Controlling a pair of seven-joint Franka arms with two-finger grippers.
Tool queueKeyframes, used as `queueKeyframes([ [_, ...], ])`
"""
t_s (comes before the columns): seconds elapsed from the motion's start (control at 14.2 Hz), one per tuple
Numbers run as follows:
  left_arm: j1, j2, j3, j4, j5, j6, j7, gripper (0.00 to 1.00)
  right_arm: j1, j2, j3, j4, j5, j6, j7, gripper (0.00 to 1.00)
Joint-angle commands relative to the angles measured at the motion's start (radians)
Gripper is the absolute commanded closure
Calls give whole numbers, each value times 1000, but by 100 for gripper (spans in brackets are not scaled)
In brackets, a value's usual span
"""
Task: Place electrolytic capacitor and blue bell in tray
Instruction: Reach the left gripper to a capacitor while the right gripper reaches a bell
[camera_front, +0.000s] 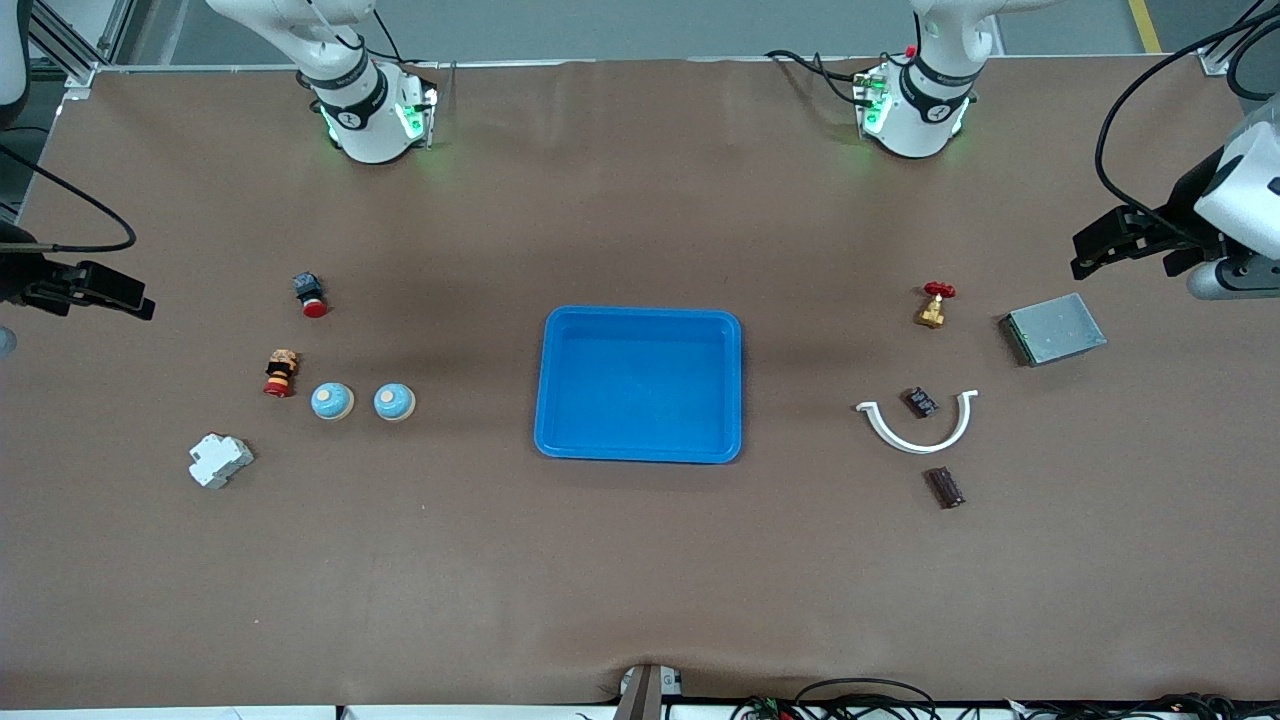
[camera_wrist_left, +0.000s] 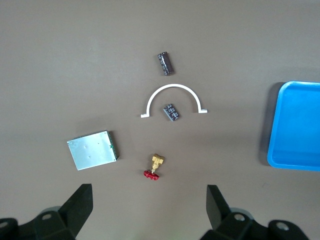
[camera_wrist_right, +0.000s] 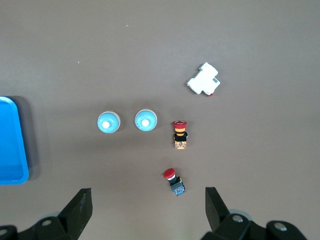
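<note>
I see both hands, the left hand (camera_wrist_left: 147, 205) and right hand (camera_wrist_right: 147, 207), spread wide above the worktop. The tray (camera_front: 640, 320) is empty. I'd lower squarely over the capacitor (camera_front: 945, 487) nearest the camera; bells (camera_front: 394, 402) wait beside the tray.

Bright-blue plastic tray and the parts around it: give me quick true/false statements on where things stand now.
1. The bright-blue rectangular plastic tray holds nothing. True.
2. Two round blue bells sit side by side toward the right arm's end. True.
3. A dark rectangular component lies inside the white plastic arc. True.
4. The left pincer grips the brass valve. False: it is open, over the table.
5. The right pincer is shut. False: open.
</note>
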Motion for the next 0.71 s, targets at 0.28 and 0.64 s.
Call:
queueKeyframes([
  [0.28, 8, -11, -1, 11, -8, -14, 3, 0, -12, 4, 14, 8, -3, -9, 10, 0],
  [0.64, 5, 15, -1, 8, -6, -16, -29, 0, -12, 5, 14, 11, 6, -9, 12, 0],
])
